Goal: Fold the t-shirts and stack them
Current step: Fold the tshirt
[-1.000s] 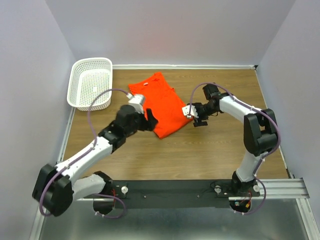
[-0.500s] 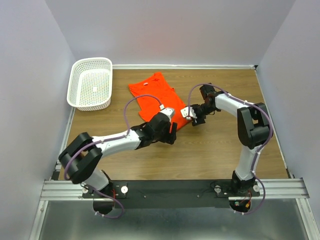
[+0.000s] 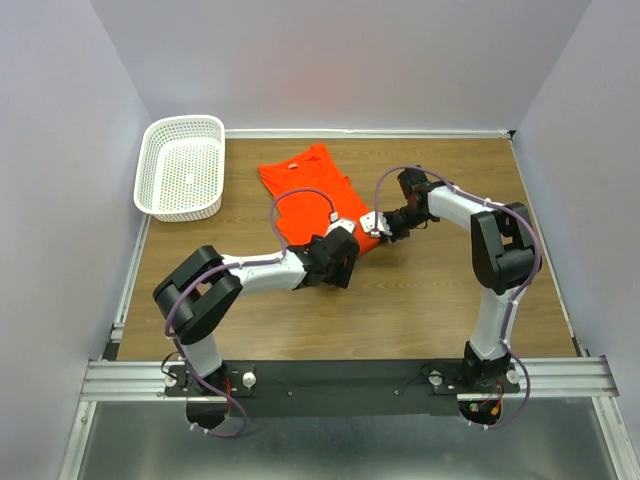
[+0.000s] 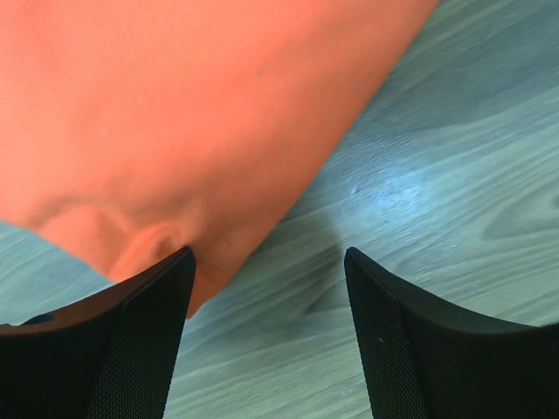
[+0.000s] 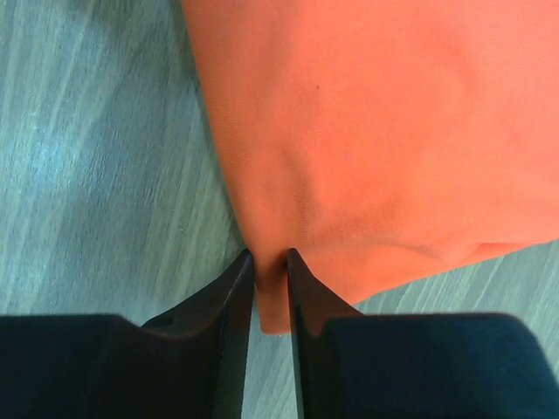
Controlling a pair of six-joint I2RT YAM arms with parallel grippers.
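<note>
The orange-red t-shirt [image 3: 310, 190] lies folded on the wooden table, narrow end toward the back. My right gripper [image 3: 373, 233] is at its right near edge. In the right wrist view the jaws [image 5: 269, 257] stand close together with a fold of the t-shirt [image 5: 376, 131] pinched between them. My left gripper [image 3: 344, 258] is low over the table at the shirt's near corner. In the left wrist view it is open [image 4: 266, 257], the t-shirt's [image 4: 192, 113] corner touches the left finger [image 4: 144, 323], and bare wood shows between the fingers.
A white mesh basket [image 3: 185, 121] stands at the back left of the table [image 3: 420, 300], apart from the shirt. Grey walls close in the left, back and right sides. Both arms reach toward the middle from the near rail.
My left arm has swung right, from the shirt's left side to its near corner, staying open. My right gripper has closed onto the shirt's right edge.
</note>
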